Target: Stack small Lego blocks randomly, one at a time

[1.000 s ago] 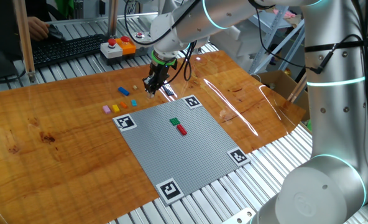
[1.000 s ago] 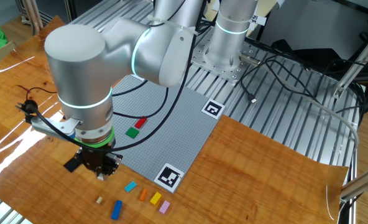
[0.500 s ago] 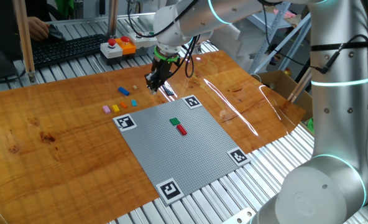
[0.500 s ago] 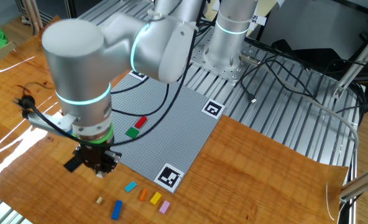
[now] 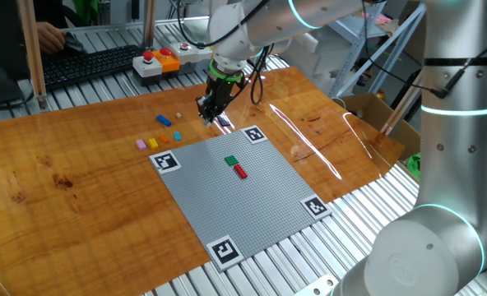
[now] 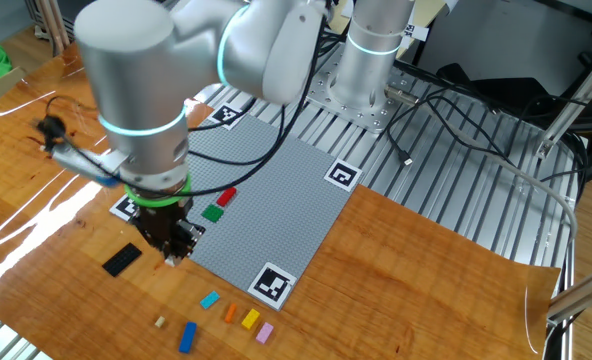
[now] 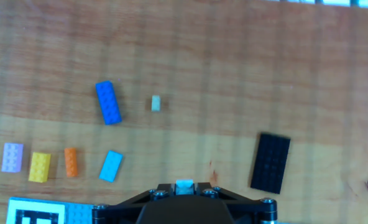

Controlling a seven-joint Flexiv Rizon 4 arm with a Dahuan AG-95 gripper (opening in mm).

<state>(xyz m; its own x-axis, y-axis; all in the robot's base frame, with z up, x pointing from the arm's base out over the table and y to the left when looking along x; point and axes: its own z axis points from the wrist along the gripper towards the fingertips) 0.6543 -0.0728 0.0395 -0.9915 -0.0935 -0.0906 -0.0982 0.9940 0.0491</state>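
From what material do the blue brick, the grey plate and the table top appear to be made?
Blue brick: probably moulded plastic, with an even saturated colour, a slight sheen and round studs on top.
Grey plate: likely plastic too, matte, with a fine regular stud grain.
Table top: wood or wood-look laminate, with visible grain and knots; bright glare streaks suggest a glossy finish.

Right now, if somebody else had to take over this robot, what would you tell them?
Gripper: jaws look shut on a tiny whitish-grey block, hanging above the wood near the baseplate edge.
On the baseplate: green block and red block, close together; no taller stack visible.
Loose on the wood: blue block, whitish block, cyan block, orange block, yellow block, pink block, black block.
Left: place the held block, then probably fetch the seven loose ones singly.
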